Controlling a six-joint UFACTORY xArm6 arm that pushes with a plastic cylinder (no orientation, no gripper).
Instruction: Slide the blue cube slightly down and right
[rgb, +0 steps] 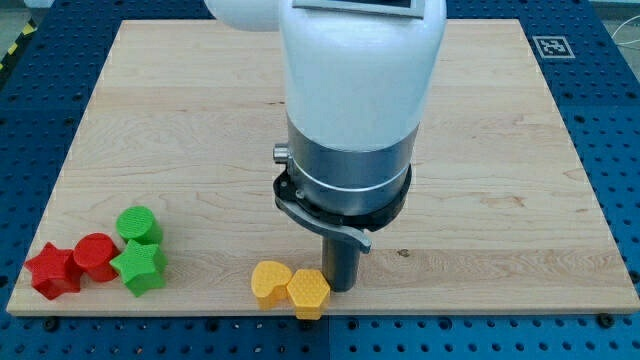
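The pale wooden bench (200, 120) carries six small plastic blocks along its near edge. At near left: red star block (52, 271), red cylinder block (96, 256), green cylinder block (138, 225) and green star block (139, 266), bunched and touching. Near centre: yellow heart block (270, 283) touching yellow hexagonal block (309, 292). The arm carries no fingers; its dark rod stands just right of the yellow hexagonal block, my tip in view beside it. The blue cube does not show; arm body blocks centre.
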